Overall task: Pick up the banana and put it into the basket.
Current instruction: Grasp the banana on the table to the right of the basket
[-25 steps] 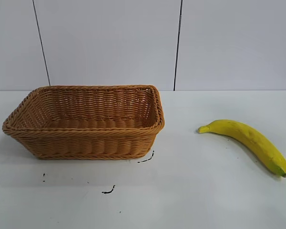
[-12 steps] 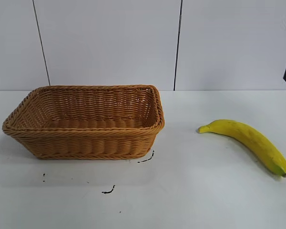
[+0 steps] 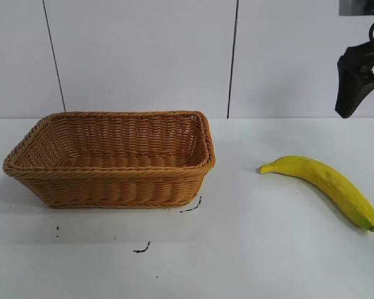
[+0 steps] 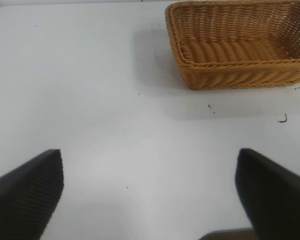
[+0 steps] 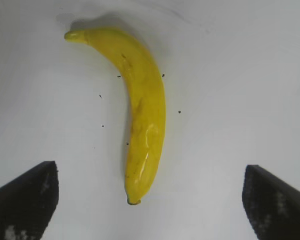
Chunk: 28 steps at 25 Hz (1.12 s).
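Note:
The yellow banana (image 3: 327,184) lies flat on the white table at the right, dark tip toward the front right. It also shows in the right wrist view (image 5: 140,110), lengthwise between my open fingers. The tan woven basket (image 3: 112,177) stands empty at the left and shows in the left wrist view (image 4: 240,75). My right gripper (image 3: 355,81) hangs high above the table's back right, above and behind the banana; in the right wrist view (image 5: 150,200) it is open and empty. My left gripper (image 4: 150,192) is open and empty over bare table, away from the basket; it is out of the exterior view.
Small black marks (image 3: 142,249) dot the table in front of the basket. A white panelled wall (image 3: 143,56) stands behind the table. Bare table lies between basket and banana.
My right arm has come into the exterior view from the upper right edge and moved left and inward above the banana. Banana and basket have not moved.

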{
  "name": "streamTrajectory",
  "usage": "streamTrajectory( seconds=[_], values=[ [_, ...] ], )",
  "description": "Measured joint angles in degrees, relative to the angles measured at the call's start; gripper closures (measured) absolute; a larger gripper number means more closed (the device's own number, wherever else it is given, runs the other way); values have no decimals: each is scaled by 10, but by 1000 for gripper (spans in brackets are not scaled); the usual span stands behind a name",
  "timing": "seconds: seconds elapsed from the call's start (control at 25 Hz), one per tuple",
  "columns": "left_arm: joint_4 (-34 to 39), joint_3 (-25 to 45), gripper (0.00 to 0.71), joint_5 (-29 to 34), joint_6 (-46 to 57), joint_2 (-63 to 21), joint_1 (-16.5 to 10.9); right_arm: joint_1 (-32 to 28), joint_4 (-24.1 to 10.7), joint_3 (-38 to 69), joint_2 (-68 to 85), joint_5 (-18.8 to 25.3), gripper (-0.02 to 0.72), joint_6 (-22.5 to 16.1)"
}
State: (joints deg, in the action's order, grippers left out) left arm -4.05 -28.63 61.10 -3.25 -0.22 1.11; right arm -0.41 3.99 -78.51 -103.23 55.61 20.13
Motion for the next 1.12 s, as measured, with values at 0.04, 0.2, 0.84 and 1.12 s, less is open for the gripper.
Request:
streamTrajectory(
  seconds=[0.04, 0.2, 0.84, 1.12],
  values=[
    [0, 0, 17, 0, 0, 0, 0, 1, 0, 0, -12, -2, 13, 1],
    [0, 0, 17, 0, 0, 0, 0, 10, 0, 0, -40, -12, 13, 15],
    [0, 0, 17, 0, 0, 0, 0, 21, -2, 0, -128, -84, 13, 53],
    [0, 0, 17, 0, 0, 0, 0, 21, 10, 0, -177, -108, 13, 53]
  ],
)
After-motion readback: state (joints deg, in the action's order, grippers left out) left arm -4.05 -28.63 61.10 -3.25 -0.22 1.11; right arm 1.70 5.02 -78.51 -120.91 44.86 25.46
